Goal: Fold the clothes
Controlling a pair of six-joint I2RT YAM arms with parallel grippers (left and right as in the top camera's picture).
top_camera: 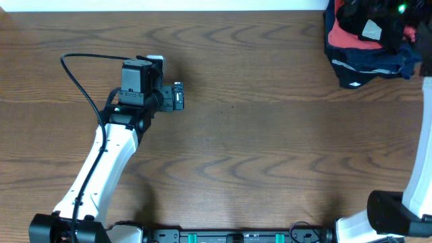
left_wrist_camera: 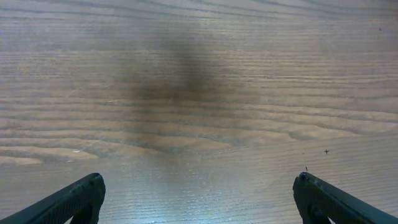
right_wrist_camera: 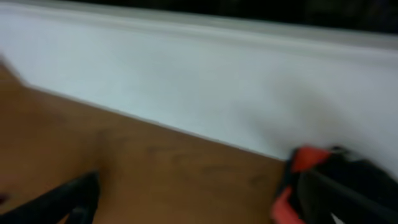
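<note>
Overhead: brown wood-grain bench (top_camera: 256, 148). Heap of clothing in far right corner. The black soft-fabric T-shirt (top_camera: 356, 19) lies crumpled, unfolded, on top of the heap, with a pale label patch (top_camera: 371, 29) showing on it. A red garment (top_camera: 331, 35) is at the heap's left edge. A dark navy garment with pale trim (top_camera: 364, 69) is under the heap, on its near side. All three touch.

Left end effector (top_camera: 178, 96) is over bare bench on the left half, well apart from the heap. In the left wrist view its dark fingers (left_wrist_camera: 74, 202) are spread wide, with only wood grain between them and nothing held.

Right arm (top_camera: 424, 162) runs up the right edge of the overhead view, and its tip is not clear there. The right wrist view is blurred. Right end effector (right_wrist_camera: 198, 186) is spread, with bench showing between the fingers, and it grips nothing. Red cloth lies just beside the right-hand finger (right_wrist_camera: 348, 196). A white wall strip (right_wrist_camera: 186, 87) is behind.
</note>
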